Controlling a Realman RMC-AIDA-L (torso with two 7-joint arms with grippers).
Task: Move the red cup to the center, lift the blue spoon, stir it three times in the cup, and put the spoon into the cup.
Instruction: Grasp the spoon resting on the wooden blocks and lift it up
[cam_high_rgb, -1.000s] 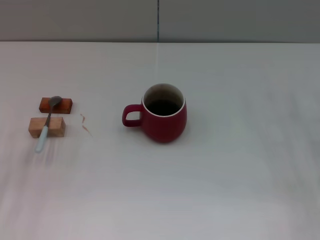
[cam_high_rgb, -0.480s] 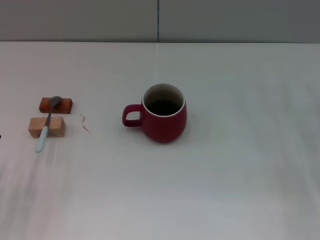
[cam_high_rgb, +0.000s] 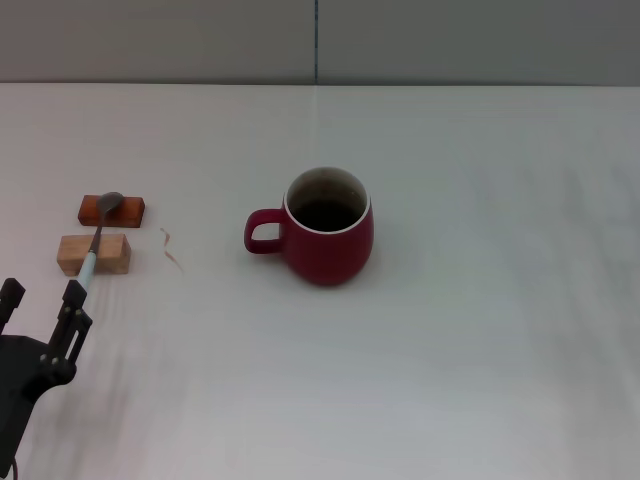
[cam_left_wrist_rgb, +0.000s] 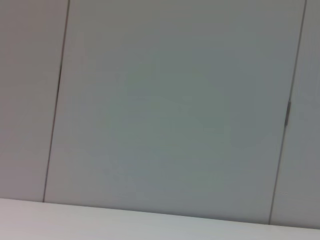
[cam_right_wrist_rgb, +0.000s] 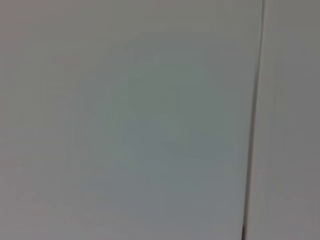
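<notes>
1. Since half a second ago the left gripper (cam_high_rgb: 40, 300) has come into the head view at the near-left corner — before that, no arm showed at all. Its two dark fingers stand apart, released and holding nothing, and one fingertip now overlaps the near end of the blue spoon's handle.

2. White table (cam_high_rgb: 480, 380) fills the view; it has not changed.

3. Red cup (cam_high_rgb: 328, 226) stands upright near the middle of the table, its loop handle pointing left, in the same spot as before. Judged from where it sits, the centering step looks already met.

4. Two small wooden blocks sit at the far left: the pale block (cam_high_rgb: 112, 255) nearer, the reddish block (cam_high_rgb: 130, 210) farther.

5. Blue spoon (cam_high_rgb: 98, 240) lies across both blocks, grey bowl on the reddish one, pale handle sloping toward the near side — well apart from the cup.

6. A thin scrap (cam_high_rgb: 171, 248) lies between blocks and cup.

7. My reading: the spoon pickup is starting. The right gripper is out of view; its wrist camera shows only a plain wall.
</notes>
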